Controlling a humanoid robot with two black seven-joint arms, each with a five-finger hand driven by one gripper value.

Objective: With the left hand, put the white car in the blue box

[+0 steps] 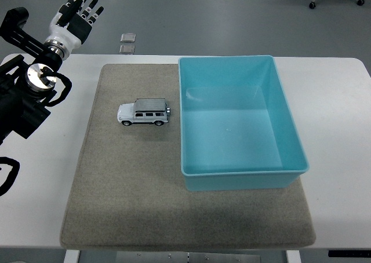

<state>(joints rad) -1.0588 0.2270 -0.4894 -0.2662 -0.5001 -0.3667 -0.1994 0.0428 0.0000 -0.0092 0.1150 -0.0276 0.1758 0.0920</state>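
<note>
A small white toy car (144, 113) stands on its wheels on the grey mat (127, 182), nose pointing left, just left of the blue box. The blue box (290, 135) is an open, empty rectangular bin on the mat's right half. My left hand (80, 13) is raised at the far upper left, beyond the table's back-left corner, fingers spread and holding nothing. It is well away from the car, up and to the left of it. My right arm is out of view.
The white table (342, 101) shows around the mat. Two small square plates (128, 43) lie on the floor beyond the table's far edge. A black cable loop (7, 173) sits at the left edge.
</note>
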